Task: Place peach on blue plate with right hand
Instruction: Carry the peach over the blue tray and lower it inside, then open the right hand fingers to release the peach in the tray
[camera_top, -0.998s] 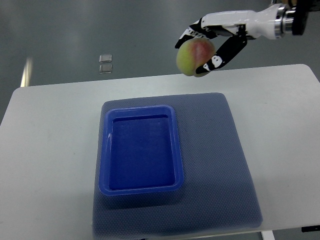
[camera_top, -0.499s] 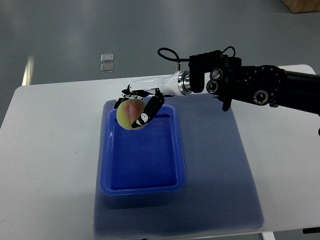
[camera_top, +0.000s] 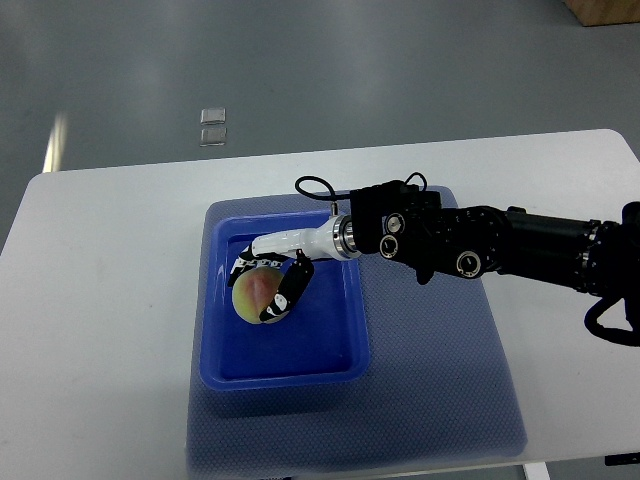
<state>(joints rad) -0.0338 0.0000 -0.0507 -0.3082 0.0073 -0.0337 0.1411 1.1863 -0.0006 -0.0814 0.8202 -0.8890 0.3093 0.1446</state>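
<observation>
right hand (camera_top: 268, 287) — fingers wrapped round the peach (camera_top: 254, 295), inside the blue plate (camera_top: 282, 369) — plate on a mat (camera_top: 440, 350), white table (camera_top: 100, 300).

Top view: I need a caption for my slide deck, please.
Right hand holds the peach inside the blue plate on a mat.

peach (camera_top: 256, 294): 1 | blue plate (camera_top: 214, 340): 1 | blue-grey mat (camera_top: 440, 380): 1 | white table (camera_top: 100, 330): 1 | right hand (camera_top: 272, 283): 1 | small floor squares (camera_top: 211, 127): 2
</observation>
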